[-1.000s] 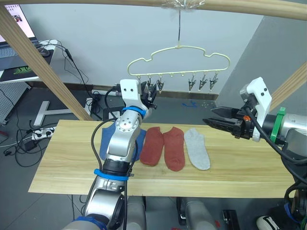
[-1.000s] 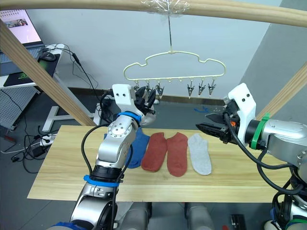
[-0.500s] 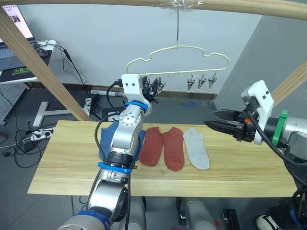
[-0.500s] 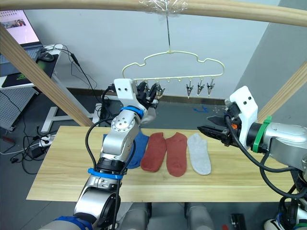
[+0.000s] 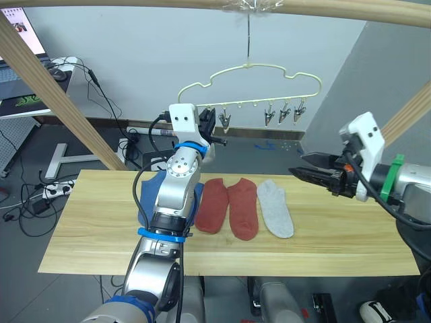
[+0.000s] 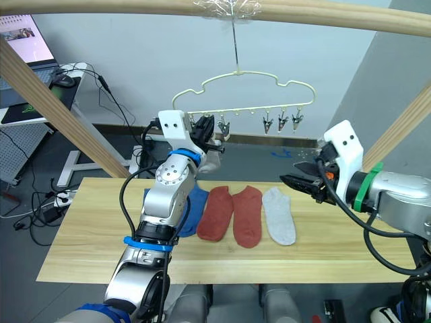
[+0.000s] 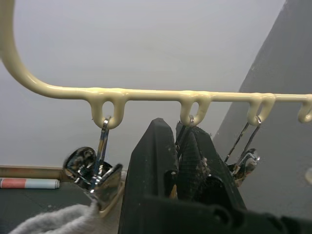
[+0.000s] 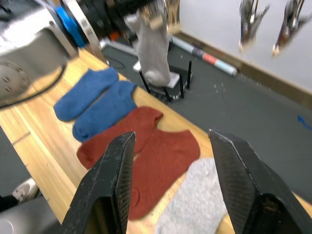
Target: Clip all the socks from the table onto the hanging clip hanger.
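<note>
from the head cam, the clip hanger (image 5: 250, 87) hangs by its hook from the wooden beam up top, far side of the table (image 5: 81, 229). the left gripper (image 5: 210, 126) is raised right up to the leftmost clips. on the table there's a row of socks: a blue pair (image 6: 192, 208) mostly hidden behind the left arm, two rust-red socks (image 5: 230, 207) side by side in the middle, and one grey sock on the table (image 5: 275, 207) just right of them. the right gripper (image 5: 311, 172) hovers out to the right, above the table and apart from everything.

left wrist cam: the black fingers are pinched together around the second clip (image 7: 187, 130) under the yellow bar, so it's grasping that clip, probably squeezing it. just beside it, the first clip (image 7: 96, 168) has a bit of grey fabric in it.

right wrist cam: the fingers are spread wide with nothing between them. past them you can see a hanging grey sock (image 8: 152, 44) clipped up by the other arm, with the blue and red ones flat on the wood below.

so i'd say one sock is done and five are left, all flat on the table. early days.
</note>
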You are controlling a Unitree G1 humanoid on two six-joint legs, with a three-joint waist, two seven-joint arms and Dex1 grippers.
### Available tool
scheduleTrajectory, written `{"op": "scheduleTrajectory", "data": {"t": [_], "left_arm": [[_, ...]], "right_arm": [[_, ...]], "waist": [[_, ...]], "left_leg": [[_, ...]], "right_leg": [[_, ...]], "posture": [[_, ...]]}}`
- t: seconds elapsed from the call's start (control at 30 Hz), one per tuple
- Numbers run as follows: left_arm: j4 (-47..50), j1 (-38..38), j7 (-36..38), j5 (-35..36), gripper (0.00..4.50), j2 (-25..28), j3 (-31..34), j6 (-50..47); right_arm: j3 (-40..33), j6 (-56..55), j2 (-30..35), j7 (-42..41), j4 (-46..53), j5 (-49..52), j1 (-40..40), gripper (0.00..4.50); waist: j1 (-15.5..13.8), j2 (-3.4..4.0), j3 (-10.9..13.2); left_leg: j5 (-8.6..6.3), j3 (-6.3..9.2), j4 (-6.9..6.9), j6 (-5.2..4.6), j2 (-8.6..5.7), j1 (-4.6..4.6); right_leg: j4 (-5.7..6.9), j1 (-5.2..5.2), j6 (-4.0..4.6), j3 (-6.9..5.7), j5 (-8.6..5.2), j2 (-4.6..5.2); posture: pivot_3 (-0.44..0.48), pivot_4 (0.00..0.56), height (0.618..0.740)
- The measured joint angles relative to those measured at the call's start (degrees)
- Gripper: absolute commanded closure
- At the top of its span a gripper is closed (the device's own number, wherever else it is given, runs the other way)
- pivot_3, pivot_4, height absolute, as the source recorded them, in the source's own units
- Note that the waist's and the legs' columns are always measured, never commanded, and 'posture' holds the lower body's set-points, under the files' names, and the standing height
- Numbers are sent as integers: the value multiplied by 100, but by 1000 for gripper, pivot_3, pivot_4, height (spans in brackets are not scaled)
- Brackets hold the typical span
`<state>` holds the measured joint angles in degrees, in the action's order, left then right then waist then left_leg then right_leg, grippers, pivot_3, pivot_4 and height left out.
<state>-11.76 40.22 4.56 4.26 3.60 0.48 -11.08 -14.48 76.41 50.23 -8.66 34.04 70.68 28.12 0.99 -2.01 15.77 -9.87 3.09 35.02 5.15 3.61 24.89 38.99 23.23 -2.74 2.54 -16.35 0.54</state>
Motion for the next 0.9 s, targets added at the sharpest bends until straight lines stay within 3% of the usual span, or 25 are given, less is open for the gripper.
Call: {"op": "scheduleTrajectory", "data": {"t": [0.07, 0.17, 0.3, 0.5, 0.9], "left_arm": [[3, 21, 9, 23, 4442, 0, 7, -60], [25, 57, 14, 97, 4442, -5, 46, -185], [77, 90, 76, 218, 4442, -67, 98, -386], [150, 104, 100, 242, 4442, -169, 111, -535], [328, 196, 108, 398, 4442, -332, 219, -935]], "right_arm": [[374, -71, 64, -99, -162, -374, 10, 2015], [1017, -251, 108, -420, -506, -996, 170, 1469], [2483, -924, 357, -1083, -1167, -2471, 504, 38], [3849, -1871, -10, -1941, -2537, -4130, 827, 11], [4348, -2922, -1075, -3027, -4336, -5755, 1236, 11]], "waist": [[5, 0, 0], [36, 0, 0], [60, 0, 0], [58, 0, 1], [49, -2, 7]], "left_leg": [[0, 0, 0, 0, 0, 0], [0, 0, 0, 0, 0, 0], [0, 1, -3, 0, 0, 0], [0, 1, -6, 1, 0, 0], [0, 2, -8, 1, 0, 0]], "right_leg": [[0, 0, -1, 0, -1, 0], [0, 1, -2, -1, -1, 0], [-3, 3, -8, -2, -5, 0], [-3, 4, 1, -2, 0, 0], [-2, 4, 8, -3, 5, 1]], "posture": [[-25, 245, 740], [-14, 243, 740], [-4, 244, 740], [14, 248, 740], [46, 265, 740]]}}
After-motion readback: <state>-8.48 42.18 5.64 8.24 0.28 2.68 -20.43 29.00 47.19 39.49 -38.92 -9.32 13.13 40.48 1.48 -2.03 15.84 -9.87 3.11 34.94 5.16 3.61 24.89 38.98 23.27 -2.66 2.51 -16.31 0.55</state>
